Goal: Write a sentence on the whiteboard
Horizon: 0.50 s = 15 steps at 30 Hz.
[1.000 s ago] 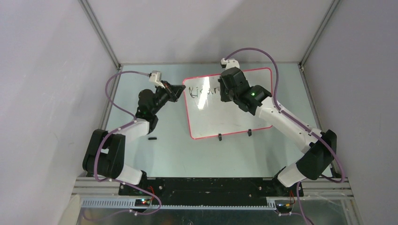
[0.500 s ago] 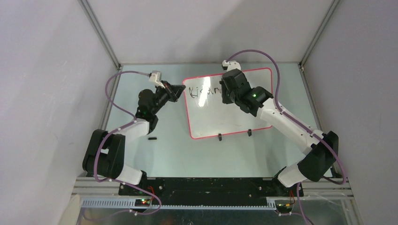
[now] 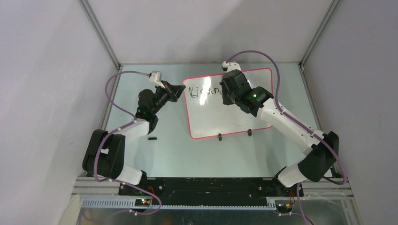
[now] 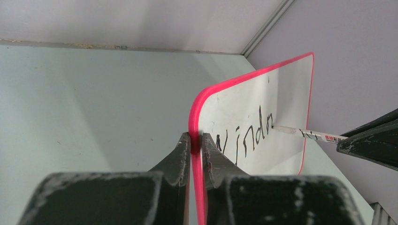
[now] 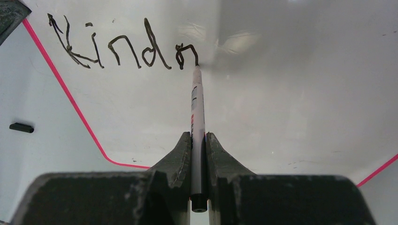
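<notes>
A small black cap [image 3: 151,138] lies on the desk [image 3: 187,154], nearest the arm bases. Beyond it the whiteboard [image 3: 225,117] fills the far half, and the left fingers [image 4: 180,154] pinch its pink left rim. The right fingers [image 5: 178,157] clamp a marker [image 5: 197,103] (tip touching the board) at the end of the sentence [image 5: 122,49], which reads "Kindn" along the far edge.

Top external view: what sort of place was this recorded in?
Probably a lab robot cell: plain pale wall panels in silver metal frame posts enclose a pale green tabletop, with two white-and-black robot arms mounted on a black base rail at its near edge.
</notes>
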{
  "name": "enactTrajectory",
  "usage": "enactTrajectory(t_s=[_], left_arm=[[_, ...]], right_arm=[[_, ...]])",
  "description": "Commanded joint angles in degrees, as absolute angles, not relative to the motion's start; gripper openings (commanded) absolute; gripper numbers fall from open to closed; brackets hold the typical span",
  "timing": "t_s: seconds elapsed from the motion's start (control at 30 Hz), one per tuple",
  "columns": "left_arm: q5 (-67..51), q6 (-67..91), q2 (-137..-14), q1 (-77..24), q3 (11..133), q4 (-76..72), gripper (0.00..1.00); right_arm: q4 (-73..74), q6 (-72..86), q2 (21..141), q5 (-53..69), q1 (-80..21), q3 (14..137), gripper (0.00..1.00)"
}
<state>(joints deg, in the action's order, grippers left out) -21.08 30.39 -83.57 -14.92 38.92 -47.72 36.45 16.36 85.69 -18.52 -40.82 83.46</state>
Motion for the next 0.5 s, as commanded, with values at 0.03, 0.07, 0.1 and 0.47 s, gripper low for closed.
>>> enactTrajectory(t_s=[0.03, 0.07, 0.1, 0.47], left_arm=[[-21.57, 27.97, -81.73, -16.29, 39.59, -48.34, 0.00], [-21.60, 27.95, -81.73, -16.28, 39.58, -48.34, 0.00], [-21.51, 28.00, -81.71, -16.26, 39.57, -48.34, 0.00], [-21.52, 27.69, -81.09, -16.26, 38.63, -49.39, 0.00]], right_arm=[[35.89, 15.82, 81.26, -18.74, -41.41, 82.62, 0.00], [35.22, 15.82, 79.86, -18.82, -41.49, 81.59, 0.00], [33.92, 15.82, 79.17, -18.96, -41.49, 81.00, 0.00], [30.07, 15.73, 76.75, -19.76, -40.30, 77.10, 0.00]])
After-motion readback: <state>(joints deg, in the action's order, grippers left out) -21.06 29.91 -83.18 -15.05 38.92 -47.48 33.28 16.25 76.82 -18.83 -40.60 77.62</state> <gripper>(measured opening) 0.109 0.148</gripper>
